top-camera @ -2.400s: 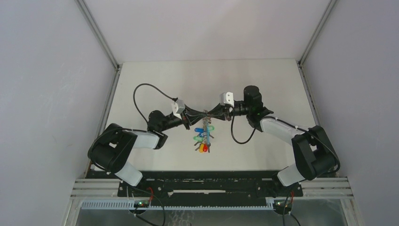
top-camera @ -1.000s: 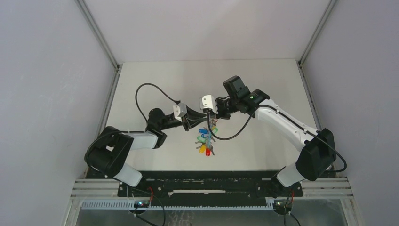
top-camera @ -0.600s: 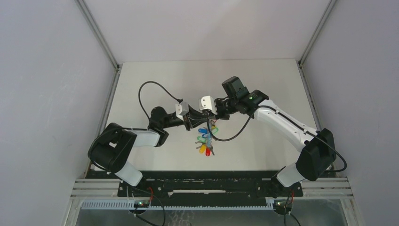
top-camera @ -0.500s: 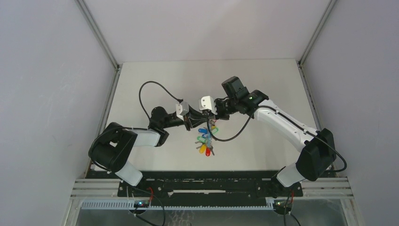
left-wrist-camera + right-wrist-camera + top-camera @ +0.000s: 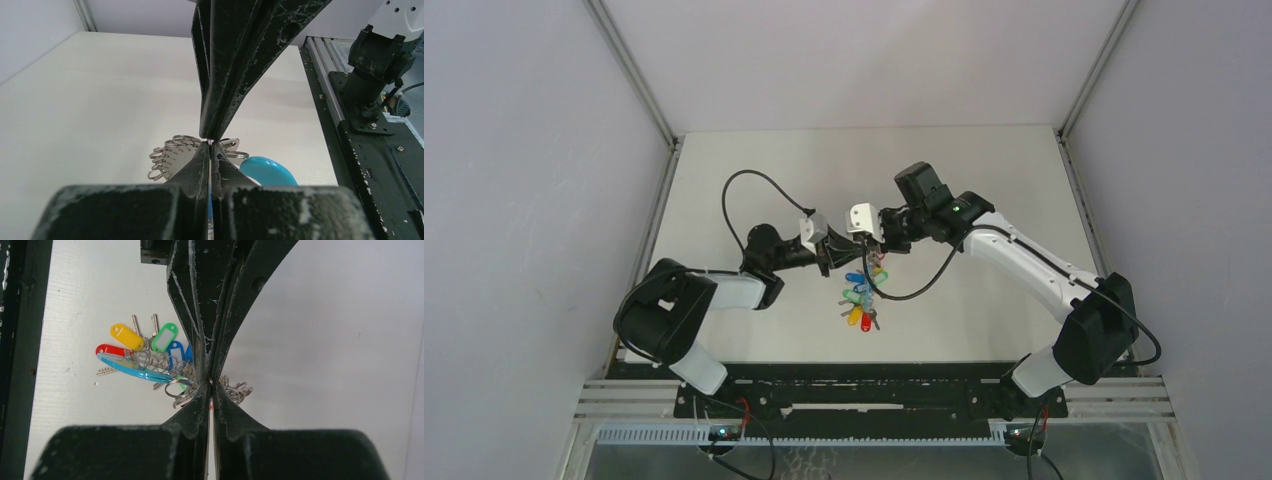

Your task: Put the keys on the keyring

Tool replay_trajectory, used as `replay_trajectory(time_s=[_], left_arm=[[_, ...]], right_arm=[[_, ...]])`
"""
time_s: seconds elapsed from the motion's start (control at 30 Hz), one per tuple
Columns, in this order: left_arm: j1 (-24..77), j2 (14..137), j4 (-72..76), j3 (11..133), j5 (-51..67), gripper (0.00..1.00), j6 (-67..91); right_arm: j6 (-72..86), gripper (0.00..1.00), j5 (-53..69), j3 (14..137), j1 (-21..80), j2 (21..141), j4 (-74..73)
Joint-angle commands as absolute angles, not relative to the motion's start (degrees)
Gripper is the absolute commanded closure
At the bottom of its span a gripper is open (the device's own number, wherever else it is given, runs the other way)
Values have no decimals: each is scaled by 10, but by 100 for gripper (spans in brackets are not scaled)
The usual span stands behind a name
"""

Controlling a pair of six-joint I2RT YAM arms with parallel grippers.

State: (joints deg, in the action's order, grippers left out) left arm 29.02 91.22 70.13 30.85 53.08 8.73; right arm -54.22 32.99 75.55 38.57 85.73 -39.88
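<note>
Over the table (image 5: 984, 170), inward-reaching left claw (image 5: 210, 145) and right claw (image 5: 210, 384) each pinch the keyring (image 5: 131, 371).

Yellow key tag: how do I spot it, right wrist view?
Left of the right gripper, against the table, is the bunch of keys. The yellow tag tops its left end, above the red tag and beside the green tag; nothing else is yellow.

- The left arm (image 5: 729, 293) lies low, reaching from its base toward the middle.
- The left pincer (image 5: 830, 260) points right, its fingers (image 5: 235, 75) pressed flat together.
- The right arm (image 5: 1024, 262) stretches far forward, then bends back inward.
- The right pincer (image 5: 876, 248) points left, its fingers (image 5: 200, 305) likewise pressed together.
- The two pincer tips sit just beside each other.
</note>
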Motion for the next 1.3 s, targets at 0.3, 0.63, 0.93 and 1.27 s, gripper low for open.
replay_trajectory(time_s=[0.3,0.63,0.93,1.27], left_arm=[[288,915,807,304,500,100,128],[289,906,807,300,495,100,126],[290,905,807,301,495,100,126],[293,904,807,302,497,100,125]], right_arm=[[-415,74,492,633,289,757,-191],[-367,73,582,596,254,806,-111],[-364,74,611,596,254,838,-99],[-367,100,627,599,251,851,-103]])
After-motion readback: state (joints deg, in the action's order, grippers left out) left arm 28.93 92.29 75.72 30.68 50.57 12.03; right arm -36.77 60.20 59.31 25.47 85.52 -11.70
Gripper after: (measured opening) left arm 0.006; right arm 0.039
